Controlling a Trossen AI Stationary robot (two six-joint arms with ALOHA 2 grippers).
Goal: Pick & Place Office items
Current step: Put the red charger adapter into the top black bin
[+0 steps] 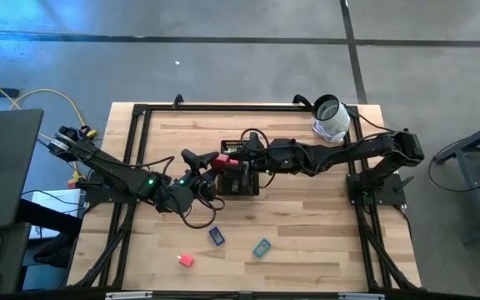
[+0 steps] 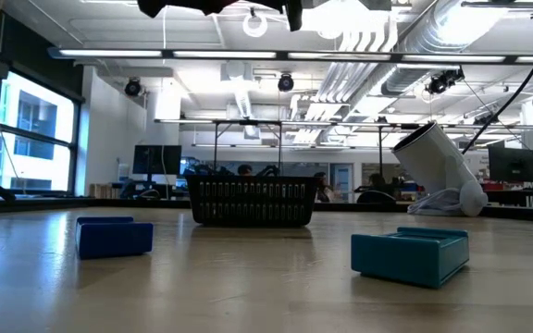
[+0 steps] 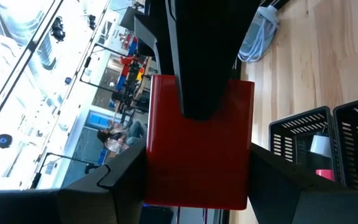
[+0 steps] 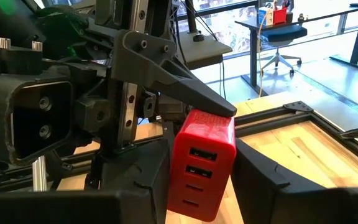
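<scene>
A red block (image 1: 222,160), with slots in one face (image 4: 201,168), hangs in the air over the black mesh tray (image 1: 242,182). My left gripper (image 1: 210,164) reaches it from the table's left and my right gripper (image 1: 233,158) from the right; only the left is shut on it. On the near part of the table lie a blue block (image 1: 216,236), a teal block (image 1: 262,247) and a small red block (image 1: 185,261), each flat on the wood. The tray holds a white-and-pink piece (image 3: 321,149). My left gripper pinches the red block between its two fingers, on two opposite faces (image 3: 160,186). It comes level from the table's left, one finger (image 4: 197,99) lying on the block's upper end. The block is lifted clear, above the tray. My right gripper, still partly open, has the same block between its two fingers, at its two side faces (image 4: 180,174), with the slotted face toward its wrist. It comes level from the table's right. One of its fingers (image 3: 204,62) lies along a broad red face. The block stands roughly upright.
A white-and-grey roll (image 1: 330,118) leans at the table's far right corner. The black frame rails (image 1: 140,112) run along the table's edges. Bare wood lies between the tray and the three loose blocks.
</scene>
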